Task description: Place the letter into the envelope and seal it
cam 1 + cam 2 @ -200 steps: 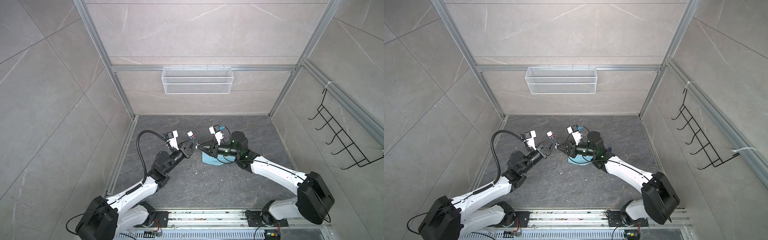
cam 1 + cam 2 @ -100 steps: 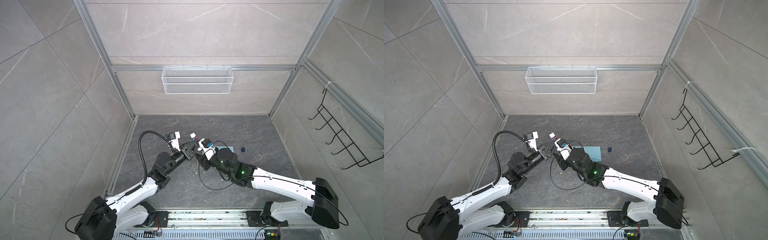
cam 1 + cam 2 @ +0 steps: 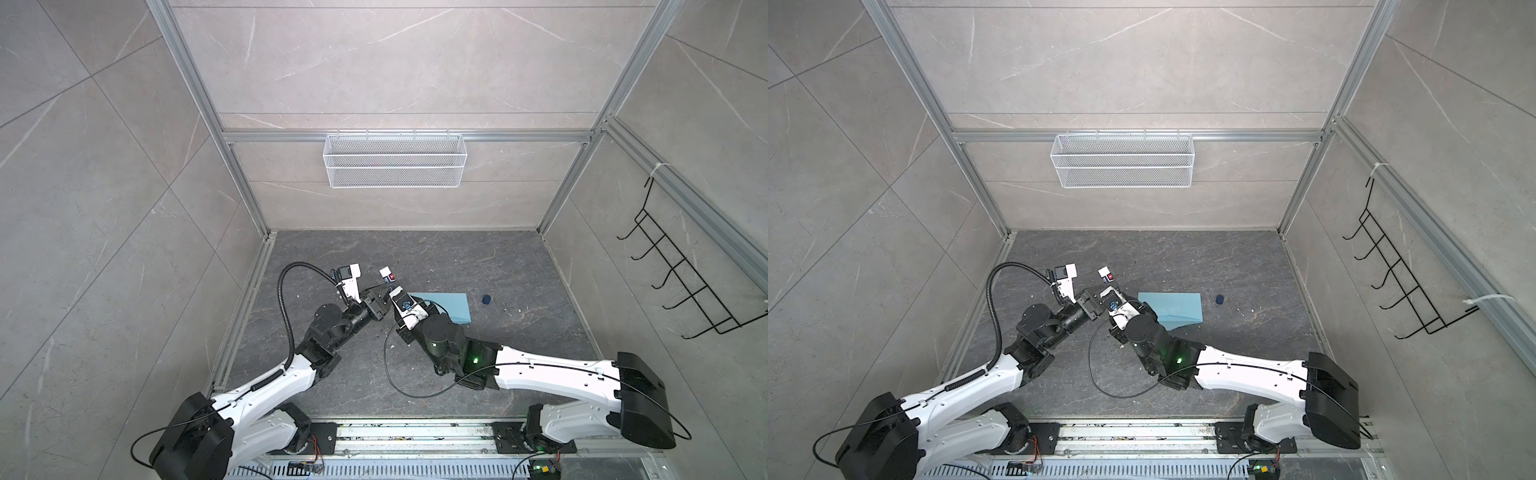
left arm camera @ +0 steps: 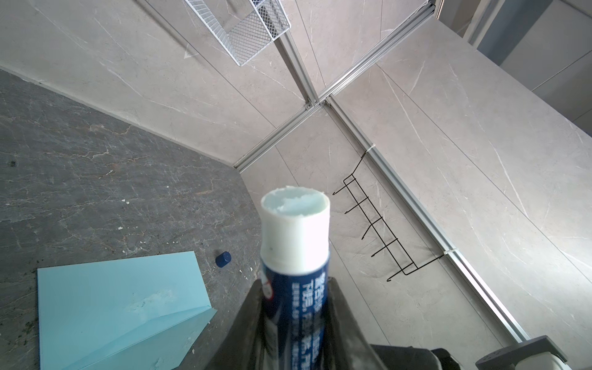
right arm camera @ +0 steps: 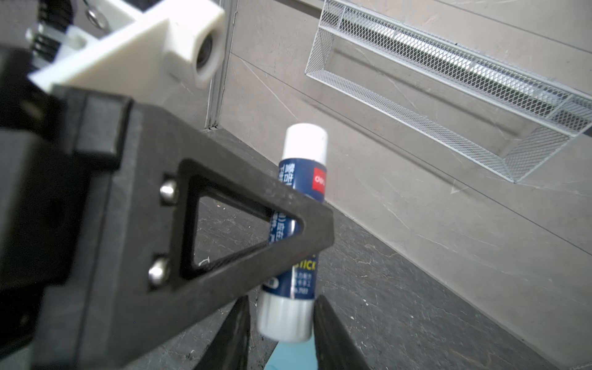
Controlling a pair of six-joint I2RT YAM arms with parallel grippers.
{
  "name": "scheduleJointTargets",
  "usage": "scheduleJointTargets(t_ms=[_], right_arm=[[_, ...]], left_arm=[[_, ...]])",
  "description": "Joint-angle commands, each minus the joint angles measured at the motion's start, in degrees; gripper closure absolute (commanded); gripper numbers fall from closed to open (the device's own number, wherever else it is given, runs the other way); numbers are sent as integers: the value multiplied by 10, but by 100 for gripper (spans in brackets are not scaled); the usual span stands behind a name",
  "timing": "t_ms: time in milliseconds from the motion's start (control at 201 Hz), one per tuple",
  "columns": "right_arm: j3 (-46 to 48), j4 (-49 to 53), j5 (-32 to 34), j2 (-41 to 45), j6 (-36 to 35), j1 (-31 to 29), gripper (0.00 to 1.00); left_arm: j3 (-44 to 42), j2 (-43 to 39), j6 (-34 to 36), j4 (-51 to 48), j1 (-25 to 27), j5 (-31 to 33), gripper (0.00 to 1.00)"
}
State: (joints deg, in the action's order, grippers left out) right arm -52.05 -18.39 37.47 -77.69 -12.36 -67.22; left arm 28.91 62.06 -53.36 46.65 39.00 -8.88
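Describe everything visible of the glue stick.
The glue stick is a plastic tube with a dark blue printed label, a red logo and white ends. It is uncapped; pale glue shows at the open top. The left hand grips its middle, open end upward, above the floor. The fingers of the right hand flank its white base; whether they press it is unclear.

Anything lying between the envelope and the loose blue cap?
Nothing: bare floor between envelope and blue cap, in both top views and the left wrist view.
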Motion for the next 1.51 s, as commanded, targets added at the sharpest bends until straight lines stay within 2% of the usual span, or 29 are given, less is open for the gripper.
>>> scheduleJointTargets(t_ms=[0,244,359,438,518,578,657,692,797,961,1051,1180,1240,1379,1449,1504], right_arm=[[-19,-14,20,0,0,-3,69],[-30,21,-11,1,16,-2,88],[-19,31,-71,26,34,11,95],[-18,61,-173,54,89,51,97],[-22,89,-343,73,178,128,97],[-21,79,-501,73,257,196,97],[-14,20,-636,60,348,254,94],[-15,-2,-677,50,382,270,92],[-18,-52,-744,24,444,291,89],[-27,-14,-722,15,419,292,85],[-33,27,-697,17,390,290,79],[-39,86,-623,33,324,271,74],[-44,127,-546,46,268,239,65],[-44,166,-266,60,128,127,49],[-33,142,-153,59,85,85,47],[-23,117,-99,57,56,60,45]], left_arm=[[5,-8,7,17,0,9,100],[6,-5,8,19,0,8,100],[5,-5,15,25,0,1,100],[2,-3,21,43,0,-11,100],[-1,1,27,71,-1,-27,100],[-2,1,31,88,0,-40,100],[-2,3,35,103,0,-55,100],[-2,2,36,108,-1,-59,100],[-2,1,37,111,-1,-62,100],[-1,-1,37,91,-1,-52,100],[2,0,34,76,-1,-42,100],[15,4,28,45,0,-34,100],[19,4,24,30,-1,-29,100],[20,-3,15,9,0,-6,100],[20,-8,14,-1,-1,3,100],[19,-11,14,-4,0,8,100]])
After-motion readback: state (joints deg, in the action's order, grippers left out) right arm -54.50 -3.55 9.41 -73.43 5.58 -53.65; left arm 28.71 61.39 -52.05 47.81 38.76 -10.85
